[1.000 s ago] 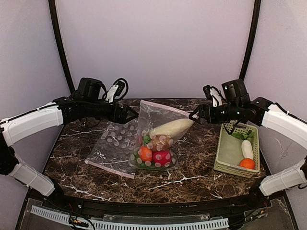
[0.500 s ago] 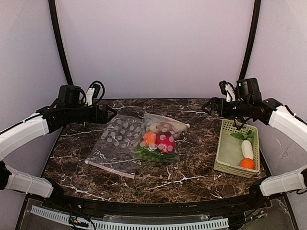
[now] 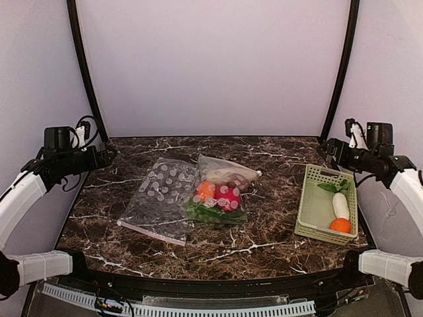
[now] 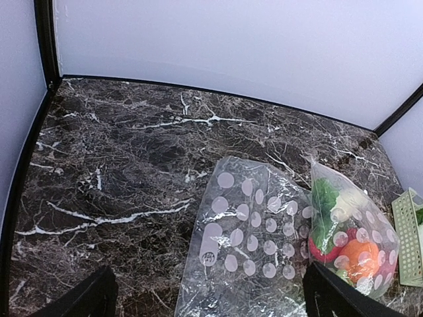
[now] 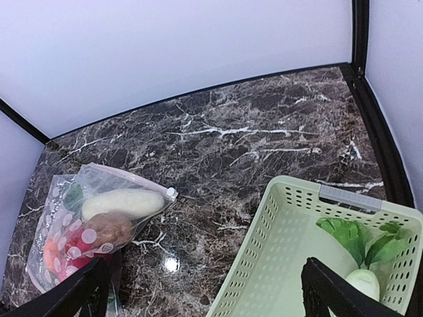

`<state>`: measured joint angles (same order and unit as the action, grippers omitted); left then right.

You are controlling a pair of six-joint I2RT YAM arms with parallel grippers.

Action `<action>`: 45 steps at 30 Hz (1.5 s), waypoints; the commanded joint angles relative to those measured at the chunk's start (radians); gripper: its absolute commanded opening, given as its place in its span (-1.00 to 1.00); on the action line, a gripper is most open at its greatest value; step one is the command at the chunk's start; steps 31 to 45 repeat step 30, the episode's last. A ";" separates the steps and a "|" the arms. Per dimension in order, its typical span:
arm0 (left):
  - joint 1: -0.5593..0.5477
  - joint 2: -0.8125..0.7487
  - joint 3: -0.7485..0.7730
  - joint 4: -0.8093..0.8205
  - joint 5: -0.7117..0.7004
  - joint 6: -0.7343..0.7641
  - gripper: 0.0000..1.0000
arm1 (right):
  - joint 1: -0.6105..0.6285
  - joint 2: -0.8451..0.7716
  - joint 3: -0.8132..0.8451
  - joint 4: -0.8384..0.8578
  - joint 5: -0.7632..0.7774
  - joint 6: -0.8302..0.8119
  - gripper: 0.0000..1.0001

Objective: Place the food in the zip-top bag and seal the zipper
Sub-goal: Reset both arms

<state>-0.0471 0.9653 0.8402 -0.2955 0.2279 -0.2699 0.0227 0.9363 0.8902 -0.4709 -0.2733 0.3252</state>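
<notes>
The zip-top bag (image 3: 221, 193) lies on the marble table, holding a white radish (image 5: 122, 203), a brown potato (image 5: 106, 228), an orange, a red apple (image 3: 227, 197) and greens. Its pinkish zipper (image 5: 129, 177) runs along the far edge, with a small white tab at its right end. The bag also shows in the left wrist view (image 4: 344, 231). My left gripper (image 3: 109, 153) is open and empty at the far left, well away from the bag. My right gripper (image 3: 325, 146) is open and empty at the far right, above the basket's far end.
A second, empty dotted bag (image 3: 158, 198) lies flat just left of the filled one. A pale green slotted basket (image 3: 310, 211) at the right holds greens, a white radish (image 3: 340, 205) and an orange (image 3: 340, 225). Black frame posts stand at the back corners.
Both grippers let go of the bag and drew back to the far left and far right. The bag, held upright a second ago, now lies slumped on the table.
</notes>
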 commanded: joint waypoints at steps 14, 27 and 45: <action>0.012 -0.391 -0.208 -0.076 -0.167 0.163 0.97 | -0.012 -0.362 -0.300 0.317 0.069 -0.123 0.97; 0.012 -0.408 -0.228 -0.067 -0.181 0.157 0.97 | -0.012 -0.334 -0.284 0.290 0.063 -0.126 0.97; 0.012 -0.409 -0.226 -0.066 -0.186 0.155 0.97 | -0.012 -0.331 -0.281 0.286 0.065 -0.126 0.97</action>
